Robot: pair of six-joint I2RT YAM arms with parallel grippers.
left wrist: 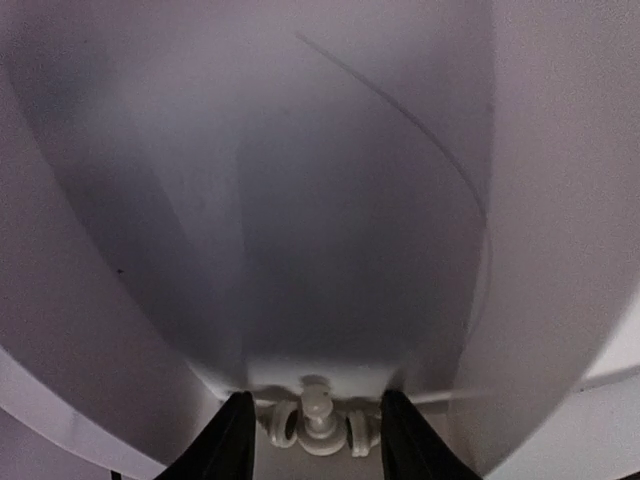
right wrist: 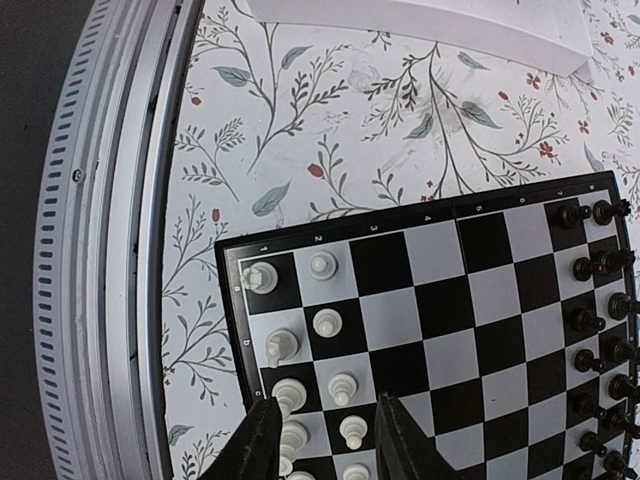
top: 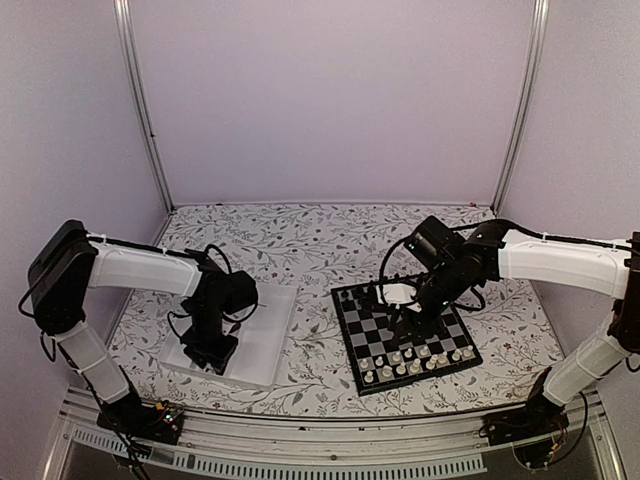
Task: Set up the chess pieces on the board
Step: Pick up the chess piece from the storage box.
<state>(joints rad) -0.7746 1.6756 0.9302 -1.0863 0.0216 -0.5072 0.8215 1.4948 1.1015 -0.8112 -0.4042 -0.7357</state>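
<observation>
Two robot arms work over a floral bench (top: 300, 235). The board (top: 372, 335) lies right of centre, with cream chess pieces (right wrist: 327, 322) ranked along its near edge and black ones (right wrist: 588, 320) along the far edge. A few more cream pieces (left wrist: 318, 428) lie tumbled in a corner of a white tray (top: 278, 335) on the left. The pieces look tiny, light, rigid and smooth, so they will probably slip or topple; the narrow stem seems the best place to pinch. The left gripper (left wrist: 318, 400) is down in the tray, fingers apart around those pieces, not clamping them. The right gripper (right wrist: 327, 400) hovers over the cream ranks, fingers apart, holding nothing visible.
</observation>
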